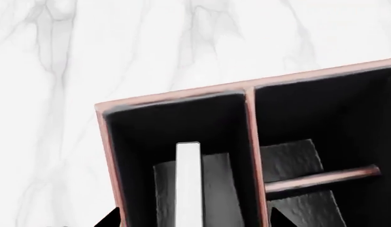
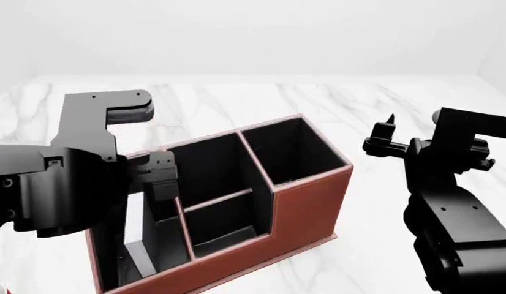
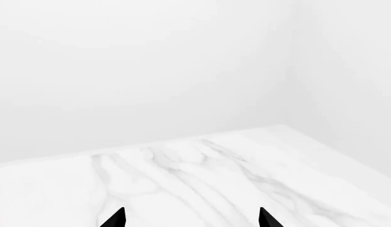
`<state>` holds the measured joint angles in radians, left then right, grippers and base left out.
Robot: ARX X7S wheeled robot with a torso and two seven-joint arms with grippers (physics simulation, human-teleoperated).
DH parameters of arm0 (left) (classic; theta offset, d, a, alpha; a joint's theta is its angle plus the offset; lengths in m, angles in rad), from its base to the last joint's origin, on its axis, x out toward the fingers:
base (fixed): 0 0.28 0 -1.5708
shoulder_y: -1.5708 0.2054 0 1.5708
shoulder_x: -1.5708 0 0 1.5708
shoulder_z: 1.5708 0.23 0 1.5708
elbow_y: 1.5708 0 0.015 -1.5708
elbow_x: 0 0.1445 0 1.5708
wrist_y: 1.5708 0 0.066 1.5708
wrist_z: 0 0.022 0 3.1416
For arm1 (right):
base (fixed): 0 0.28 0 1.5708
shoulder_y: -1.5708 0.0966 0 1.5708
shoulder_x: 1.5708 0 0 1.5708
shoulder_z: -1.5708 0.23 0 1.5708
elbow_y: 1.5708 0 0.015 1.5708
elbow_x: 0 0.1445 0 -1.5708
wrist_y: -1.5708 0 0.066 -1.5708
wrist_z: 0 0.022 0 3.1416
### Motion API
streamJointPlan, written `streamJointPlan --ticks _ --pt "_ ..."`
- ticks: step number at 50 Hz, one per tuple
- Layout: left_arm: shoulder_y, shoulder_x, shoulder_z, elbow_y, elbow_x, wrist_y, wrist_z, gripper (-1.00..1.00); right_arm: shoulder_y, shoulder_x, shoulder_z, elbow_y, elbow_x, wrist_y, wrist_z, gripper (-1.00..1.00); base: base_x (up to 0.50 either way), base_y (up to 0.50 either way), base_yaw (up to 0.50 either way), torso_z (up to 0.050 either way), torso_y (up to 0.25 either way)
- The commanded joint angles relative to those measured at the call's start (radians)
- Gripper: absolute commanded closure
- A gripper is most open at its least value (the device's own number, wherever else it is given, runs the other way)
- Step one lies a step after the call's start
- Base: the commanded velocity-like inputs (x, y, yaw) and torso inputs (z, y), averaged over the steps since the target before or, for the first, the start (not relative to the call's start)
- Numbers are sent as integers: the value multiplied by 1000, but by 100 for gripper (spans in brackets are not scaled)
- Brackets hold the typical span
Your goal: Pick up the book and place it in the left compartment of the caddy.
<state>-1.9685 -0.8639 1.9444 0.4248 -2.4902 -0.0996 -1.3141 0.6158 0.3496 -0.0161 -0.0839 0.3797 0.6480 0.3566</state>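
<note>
The book stands on edge, white pages up, inside the left compartment of the caddy. My left hand is spread wide around it. Looks stiff and light; I'd pinch the flat covers.

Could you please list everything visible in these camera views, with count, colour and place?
Reddish-brown leather-look caddy: one, black inside, pale edge trim, four compartments, on the table in front of the robot.
Long narrow left compartment: one, black-lined, at the caddy's left end, under the left gripper.
Small thick black book: one, white page edges showing, standing on edge inside the left compartment.
White marble table: one, grey-veined, under everything.
Left gripper: one, black, over the left compartment; its tips show apart on either side of the book, contact hidden.
Right gripper: one, black, open, to the right of the caddy, above bare table.
</note>
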Motion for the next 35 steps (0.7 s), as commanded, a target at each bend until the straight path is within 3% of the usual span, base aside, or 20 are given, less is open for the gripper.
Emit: streamJointPlan --ticks 1,9,10,13,16,18,20,21,24,26,28,35 --pt "-96 -21 -41 30 -44 -44 -44 -100 6 2 -3 -12 5 11 4 -100 0 0 0 0 0" --pt "-104 -44 -76 82 19 12 -32 -100 6 4 -10 -91 19 45 16 -100 0 0 0 0 0" --pt "-122 -47 -77 130 169 38 -68 -100 7 6 -11 -162 31 60 21 -100 0 0 0 0 0" --pt "-112 -36 -70 191 340 66 -106 -100 15 6 -25 -262 28 80 46 -100 0 0 0 0 0" --pt "-112 -17 -27 257 729 36 -243 -100 38 -5 -20 -407 59 118 72 -100 0 0 0 0 0" --pt "-189 -2 119 257 800 118 -257 -100 38 -10 -39 -451 51 107 78 -100 0 0 0 0 0" --pt "-194 -7 159 232 933 124 -257 -100 44 -20 -63 -497 29 81 92 -100 0 0 0 0 0" --pt "-150 -15 114 232 956 100 -257 -100 36 -22 -75 -508 14 62 95 -100 0 0 0 0 0" --pt "221 -61 -336 253 1065 -237 -257 -100 39 -28 -85 -551 11 50 103 -100 0 0 0 0 0" --pt "488 -18 -636 272 1146 -464 -257 -100 45 -26 -93 -565 11 56 103 -100 0 0 0 0 0" --pt "623 33 -936 290 1176 -575 -256 -100 44 -25 -99 -569 1 37 101 -100 0 0 0 0 0" --pt "694 35 -937 241 1275 -534 -204 -100 31 -25 -118 -569 -19 -34 84 -100 0 0 0 0 0"
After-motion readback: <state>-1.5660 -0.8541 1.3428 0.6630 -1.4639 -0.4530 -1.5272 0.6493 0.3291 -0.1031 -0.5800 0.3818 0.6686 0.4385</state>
